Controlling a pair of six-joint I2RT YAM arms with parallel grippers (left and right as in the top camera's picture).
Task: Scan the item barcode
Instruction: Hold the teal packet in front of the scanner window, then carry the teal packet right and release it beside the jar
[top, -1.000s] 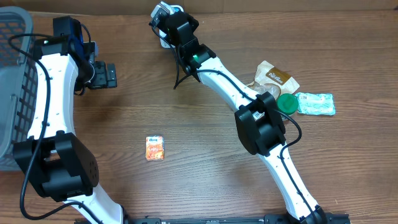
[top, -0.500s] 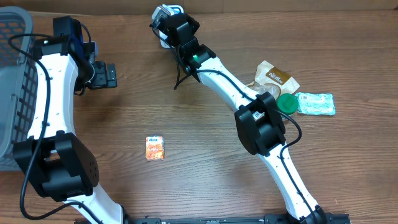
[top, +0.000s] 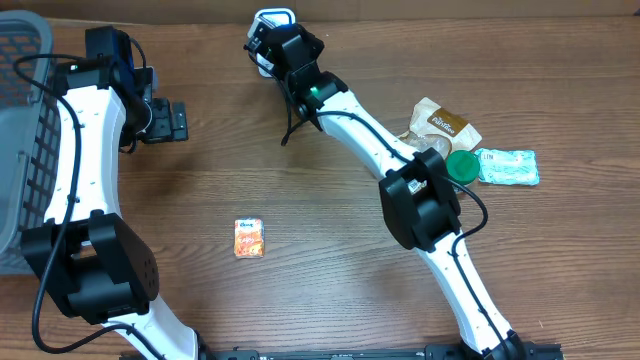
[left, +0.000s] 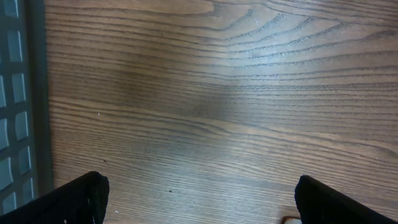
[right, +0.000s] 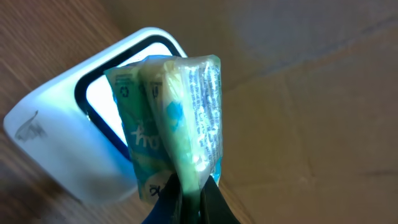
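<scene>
At the far edge of the table, the right gripper is pinched tight on the bottom edge of a green-and-white packet. It holds the packet upright just in front of the scanner (whether the two touch is not clear). The scanner is white with a dark-rimmed window, and in the wrist view the packet covers the right part of that window. Brown cardboard stands behind them. Over on the left, the left gripper hangs with its jaws spread wide and nothing between them, above bare wood next to the grey basket. Well apart from the scanner, a small orange packet lies mid-table. A brown bag, a green lid and a pale green pack sit close together on the right side.
</scene>
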